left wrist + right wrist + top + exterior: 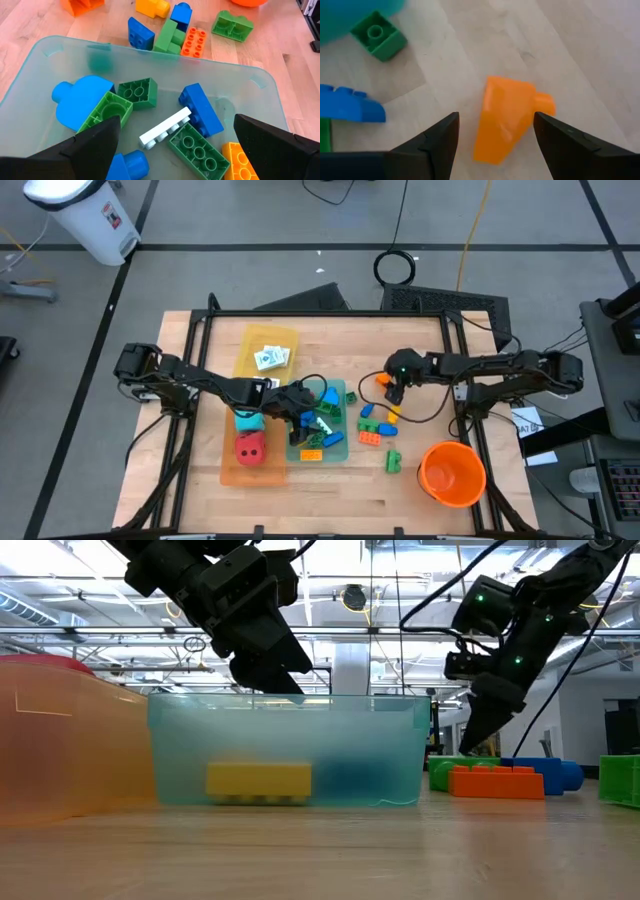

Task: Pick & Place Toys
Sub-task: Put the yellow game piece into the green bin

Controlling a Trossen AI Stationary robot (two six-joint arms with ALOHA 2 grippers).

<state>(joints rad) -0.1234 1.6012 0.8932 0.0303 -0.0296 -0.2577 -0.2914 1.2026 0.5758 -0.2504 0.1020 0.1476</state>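
My left gripper hangs open over the teal tray, with nothing between its fingers. Lying in the tray are green, blue, white and yellow bricks. My right gripper is open just above the table right of the tray. Its fingers stand on either side of an orange brick, which lies on its side on the wood, and they do not touch it. More loose bricks lie near it.
An orange tray left of the teal one holds a red die and a teal die. A yellow tray behind holds white cards. The orange bucket stands at the near right. A green brick lies beside it.
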